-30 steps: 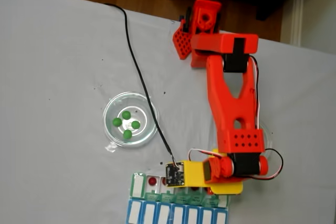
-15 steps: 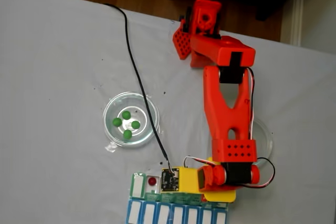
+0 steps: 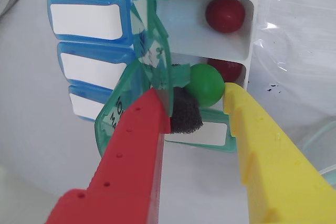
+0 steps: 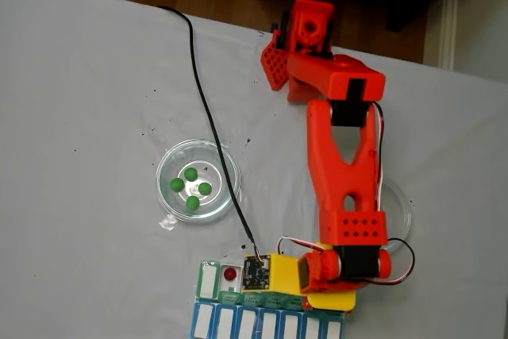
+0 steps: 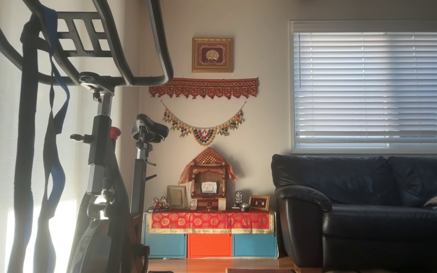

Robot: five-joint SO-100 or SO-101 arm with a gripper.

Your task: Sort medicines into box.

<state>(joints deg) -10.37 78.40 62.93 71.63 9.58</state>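
In the wrist view my gripper (image 3: 195, 94) is shut on a green ball (image 3: 205, 83). The ball is pinched between the black pad on the red finger (image 3: 137, 145) and the yellow finger (image 3: 257, 145). It hangs just above a compartment of the box (image 3: 184, 27), whose green lids stand open. A dark red ball (image 3: 229, 70) lies in the compartment under it, and another red ball (image 3: 224, 14) in the one beside. In the fixed view the gripper (image 4: 264, 277) sits over the box (image 4: 209, 280) at the table's near edge. One open compartment there holds a red ball (image 4: 231, 274).
A clear round dish (image 4: 216, 158) left of the arm holds several green balls (image 4: 191, 174). A second clear dish (image 4: 401, 213) lies partly under the orange arm (image 4: 343, 164). A blue-lidded row (image 4: 262, 325) (image 3: 89, 19) lies against the box. A black cable (image 4: 205, 101) crosses the table.
The arm has swung slightly left, carrying the gripper leftward along the box row. The dish of green balls has not moved.
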